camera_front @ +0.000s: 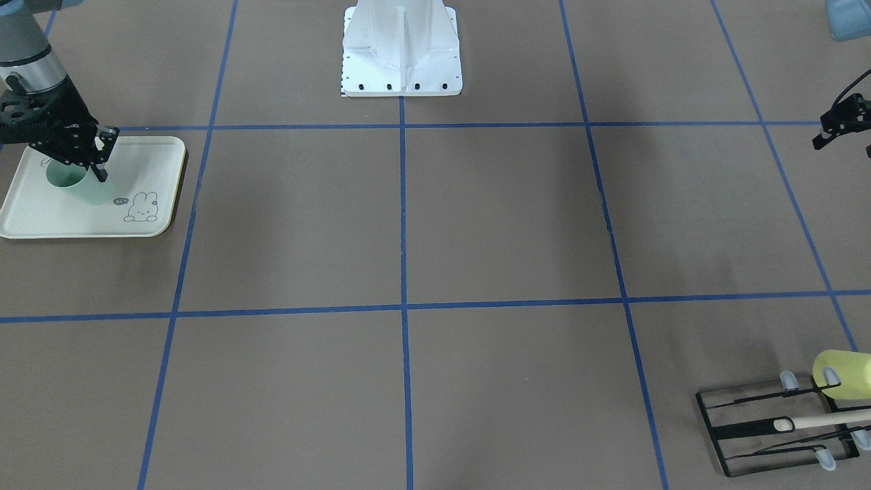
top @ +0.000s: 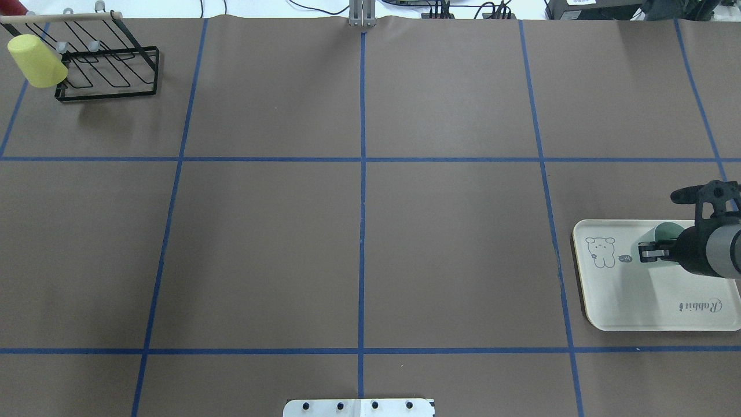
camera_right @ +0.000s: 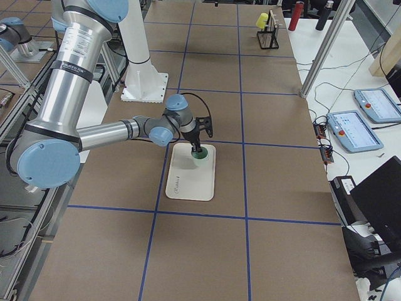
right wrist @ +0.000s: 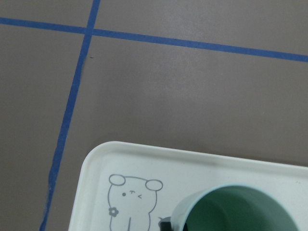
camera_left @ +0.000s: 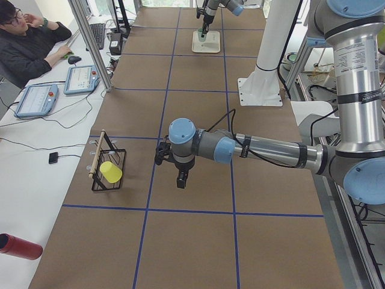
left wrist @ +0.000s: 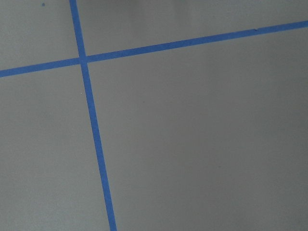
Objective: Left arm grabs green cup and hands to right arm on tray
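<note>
Brown table (top: pixel 451 249) | tray (top: pixel 637 307): "Rabbit" script, bunny (camera_front: pixel 141 207) "hi" | cup (camera_front: pixel 85 190) upright on tray | right claw (camera_front: pixel 94 170) at cup rim, closed on it | left claw (camera_left: pixel 182 179): open, empty

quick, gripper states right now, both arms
left gripper: nothing seen in it, open
right gripper: fingers at the green cup rim, closed on it

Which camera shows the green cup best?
The front-facing view: the cup shows its mouth and side against the tray. The right wrist view crops it, the overhead one hides most behind the right arm, both side views show it small, the left wrist view misses it.
</note>
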